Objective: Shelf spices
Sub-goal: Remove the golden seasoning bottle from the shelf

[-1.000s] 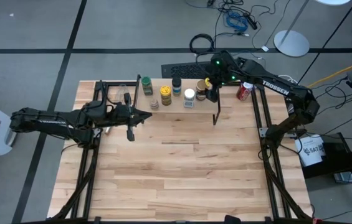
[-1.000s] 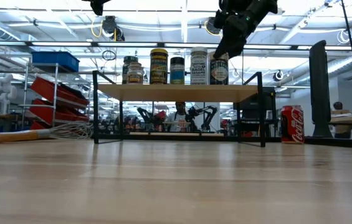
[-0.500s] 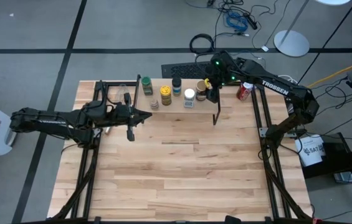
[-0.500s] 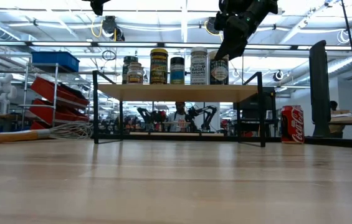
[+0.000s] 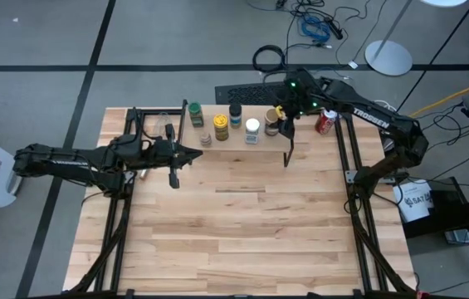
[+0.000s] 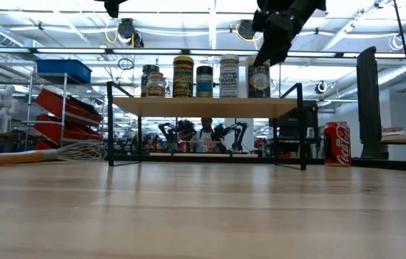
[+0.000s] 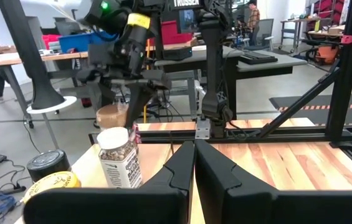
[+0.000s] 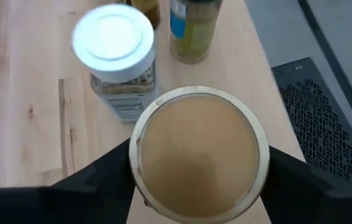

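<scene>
Six spice jars stand upright on the light-wood shelf point(image 5: 236, 139) point(image 6: 203, 106) at the table's far edge: green lid point(image 5: 196, 109), small brown point(image 5: 206, 139), yellow point(image 5: 221, 126), dark lid point(image 5: 235, 111), white lid point(image 5: 252, 127) point(image 8: 112, 37) and tan lid point(image 5: 271, 123) point(image 6: 258, 78). My right gripper point(image 5: 288, 123) point(image 8: 199, 163) is closed around the tan-lidded jar point(image 8: 199, 149). One finger point(image 8: 110, 173) stands on each side of the lid. My left gripper point(image 5: 194, 152) point(image 7: 194, 146) is shut and empty, level, in front of the shelf's left end.
A red soda can point(image 5: 324, 121) point(image 6: 337, 143) stands right of the shelf. A wire whisk point(image 6: 59, 152) lies at the far left, under my left arm. Black frame rails point(image 5: 346, 158) run along both table sides. The near half of the tabletop point(image 5: 234, 232) is bare wood.
My right gripper has closed around the tan-lidded jar and drifted slightly toward the table's right edge. The jar, half hidden by the fingers before, is still partly hidden at the shelf's right end. My left arm has kept still.
</scene>
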`<state>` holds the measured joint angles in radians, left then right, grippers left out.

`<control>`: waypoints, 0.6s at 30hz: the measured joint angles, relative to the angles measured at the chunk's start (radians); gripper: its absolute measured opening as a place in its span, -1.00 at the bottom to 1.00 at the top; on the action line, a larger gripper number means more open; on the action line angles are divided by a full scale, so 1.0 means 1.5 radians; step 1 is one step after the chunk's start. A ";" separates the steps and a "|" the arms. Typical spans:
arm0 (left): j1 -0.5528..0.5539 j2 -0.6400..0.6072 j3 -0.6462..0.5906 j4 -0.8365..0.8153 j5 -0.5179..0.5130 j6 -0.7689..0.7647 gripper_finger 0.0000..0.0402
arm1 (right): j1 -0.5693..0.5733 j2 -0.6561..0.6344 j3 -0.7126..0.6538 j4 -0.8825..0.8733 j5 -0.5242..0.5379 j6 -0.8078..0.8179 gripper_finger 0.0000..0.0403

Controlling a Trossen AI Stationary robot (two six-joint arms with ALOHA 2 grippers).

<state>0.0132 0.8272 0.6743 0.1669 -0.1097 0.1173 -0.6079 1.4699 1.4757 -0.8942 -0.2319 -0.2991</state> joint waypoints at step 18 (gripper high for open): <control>0.000 0.000 0.000 0.000 0.000 -0.004 -0.89 | 0.112 -0.181 0.000 -0.117 -0.008 0.141 0.34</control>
<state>0.0128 0.8272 0.6743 0.1671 -0.1097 0.1116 -0.4406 1.1987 1.4761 -1.0693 -0.2437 -0.0882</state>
